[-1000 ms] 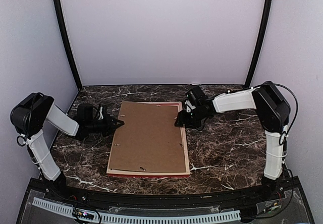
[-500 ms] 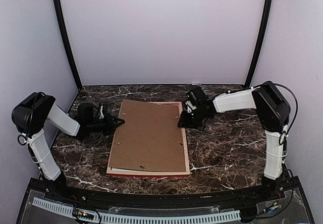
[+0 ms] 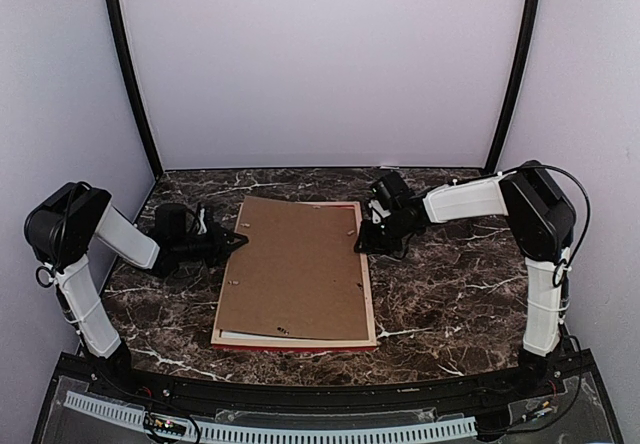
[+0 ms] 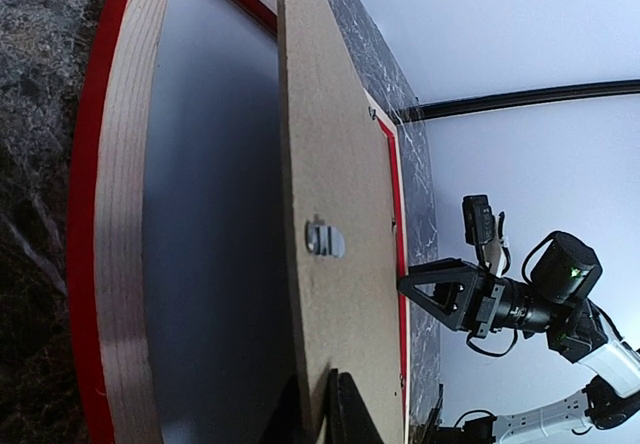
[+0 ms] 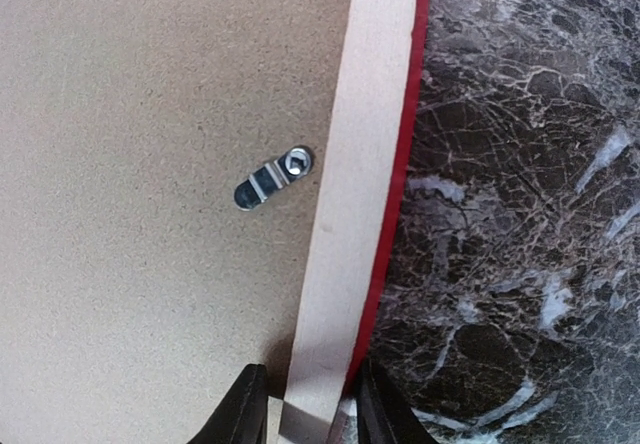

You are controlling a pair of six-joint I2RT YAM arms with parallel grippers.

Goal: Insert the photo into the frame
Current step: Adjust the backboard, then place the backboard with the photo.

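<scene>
The red frame (image 3: 369, 299) lies face down on the marble table, with its pale wood back up. The brown backing board (image 3: 295, 264) rests on it, its left edge raised. My left gripper (image 3: 238, 239) is shut on that raised edge. In the left wrist view the board (image 4: 340, 164) stands above the clear pane (image 4: 210, 224) and the frame rail (image 4: 120, 214), with the left gripper (image 4: 325, 394) clamped on it. My right gripper (image 3: 362, 244) straddles the frame's right rail (image 5: 350, 194); it also shows in the right wrist view (image 5: 310, 389). The photo is hidden.
A metal turn clip (image 5: 272, 177) sits on the board next to the right rail. A pale strip (image 3: 240, 336) shows under the board's near left corner. Dark marble table (image 3: 450, 294) lies to the right of the frame. Grey walls enclose the back and sides.
My left gripper has held the backing board's left edge up, keeping a gap over the frame. My right gripper has stayed on the right rail.
</scene>
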